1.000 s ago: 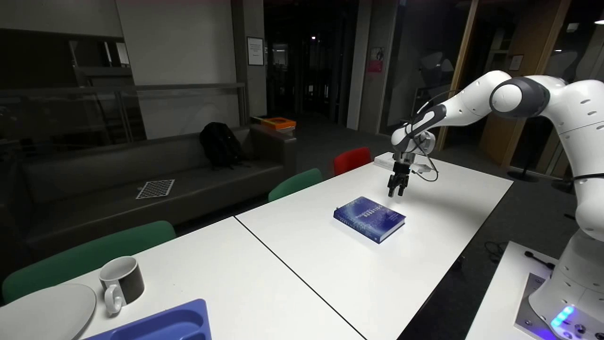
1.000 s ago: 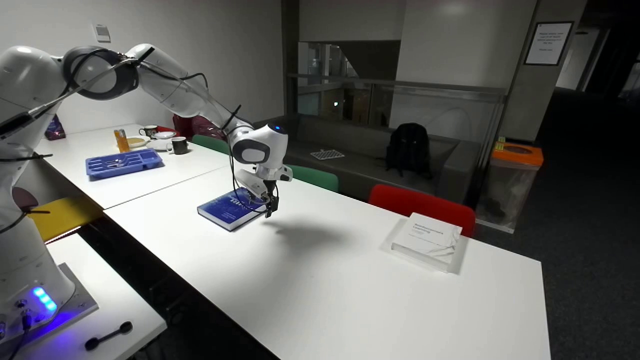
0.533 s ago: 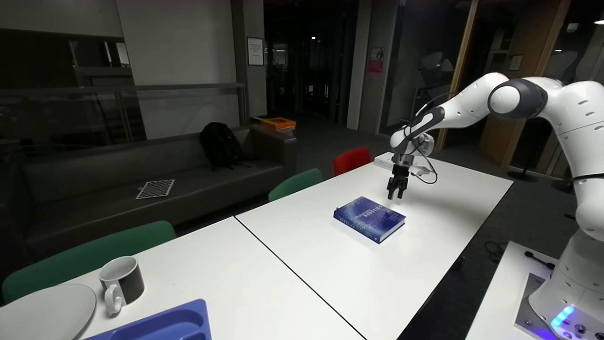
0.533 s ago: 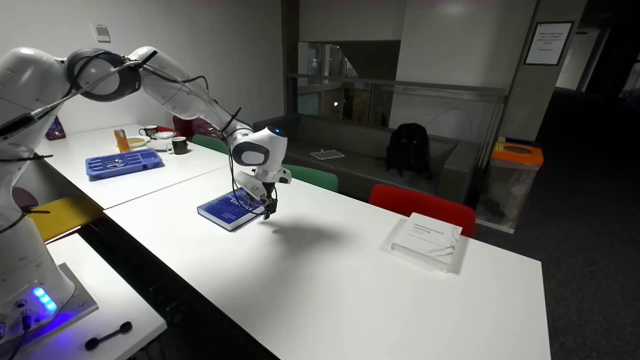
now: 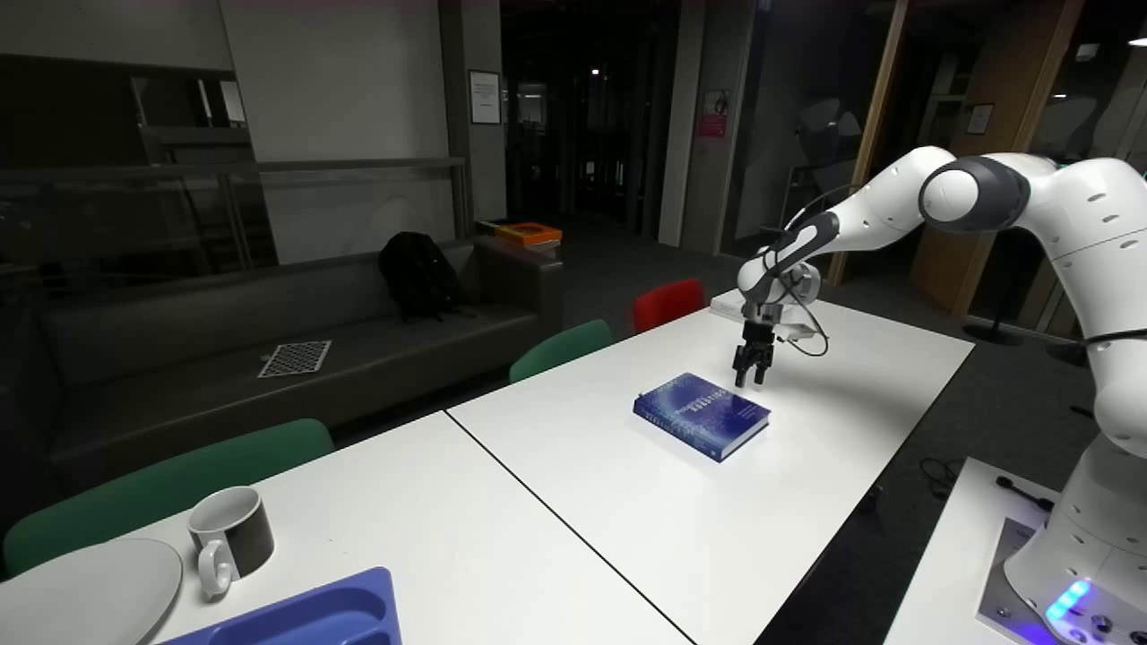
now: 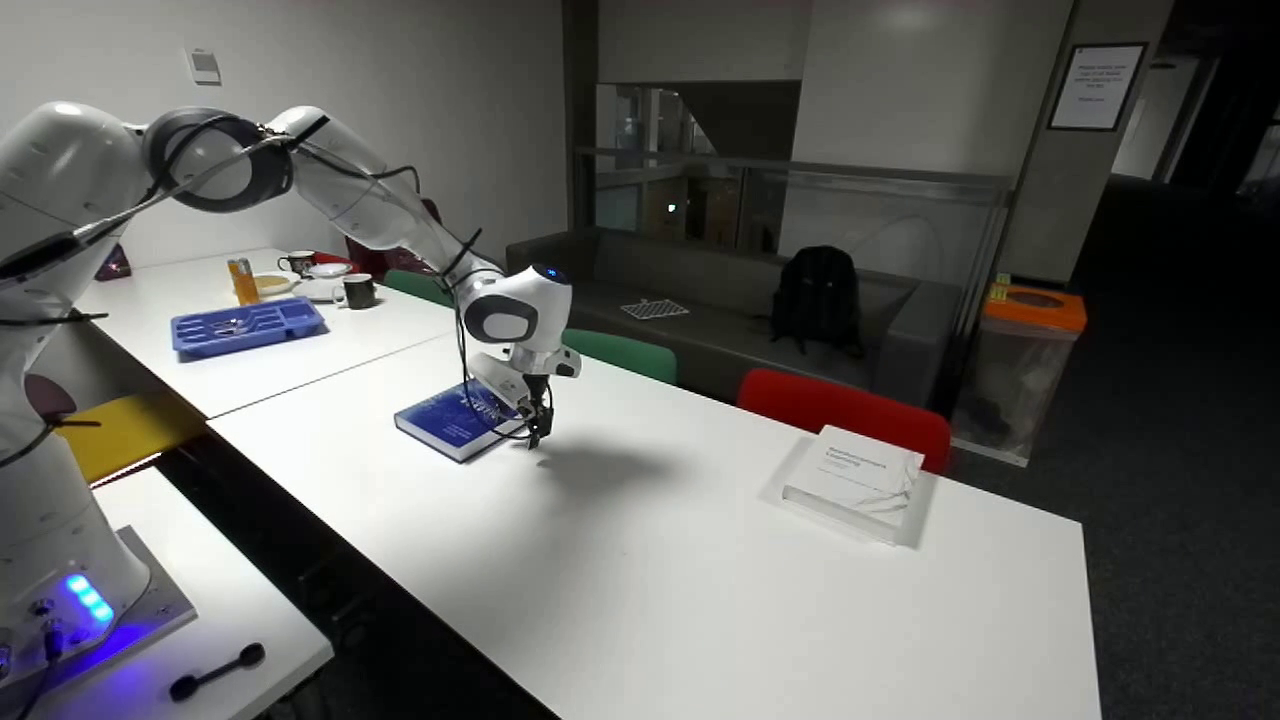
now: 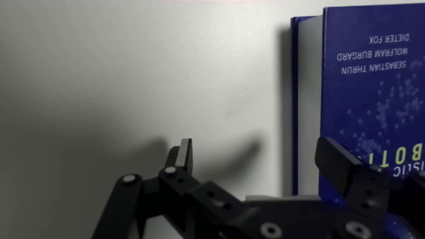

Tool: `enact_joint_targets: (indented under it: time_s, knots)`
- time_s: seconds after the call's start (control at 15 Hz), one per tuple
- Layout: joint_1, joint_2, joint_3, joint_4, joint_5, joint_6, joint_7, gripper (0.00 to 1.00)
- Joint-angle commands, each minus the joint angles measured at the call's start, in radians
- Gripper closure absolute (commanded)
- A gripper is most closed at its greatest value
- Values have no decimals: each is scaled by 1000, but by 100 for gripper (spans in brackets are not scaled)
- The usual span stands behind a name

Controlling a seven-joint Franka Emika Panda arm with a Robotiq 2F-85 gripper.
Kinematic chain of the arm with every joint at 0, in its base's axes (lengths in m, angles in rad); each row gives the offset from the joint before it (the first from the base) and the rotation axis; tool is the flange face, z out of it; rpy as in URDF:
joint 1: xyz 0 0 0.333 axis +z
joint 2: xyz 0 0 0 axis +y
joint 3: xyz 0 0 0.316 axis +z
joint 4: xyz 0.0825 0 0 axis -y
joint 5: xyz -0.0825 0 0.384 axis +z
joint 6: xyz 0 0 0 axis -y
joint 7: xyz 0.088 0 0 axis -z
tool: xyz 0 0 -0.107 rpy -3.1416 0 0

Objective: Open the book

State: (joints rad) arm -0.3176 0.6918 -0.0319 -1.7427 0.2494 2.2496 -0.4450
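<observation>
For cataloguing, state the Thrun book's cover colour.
Book cover: dark blue, paler speckles; clearest in the wrist view.

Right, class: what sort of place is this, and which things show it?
Probably a shared break area, perhaps in an office or university; the pictures don't settle which. A long sofa, a framed notice and an orange-topped bin suggest it.

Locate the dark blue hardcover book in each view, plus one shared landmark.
In an exterior view: dark blue hardcover book right of centre, lower half.
In an exterior view: book left of centre, partly hidden.
Wrist view: book at right edge, cut off.
Shared landmark: black two-finger gripper, in all three.
</observation>
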Motion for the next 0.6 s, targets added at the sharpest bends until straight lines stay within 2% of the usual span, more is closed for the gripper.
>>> enact_joint_targets:
  time_s: [0.0, 0.53]
  knots:
    - [25, 3, -9, -7, -53, 52, 61, 0]
    - [37, 8, -6, -6, -93, 77, 103, 0]
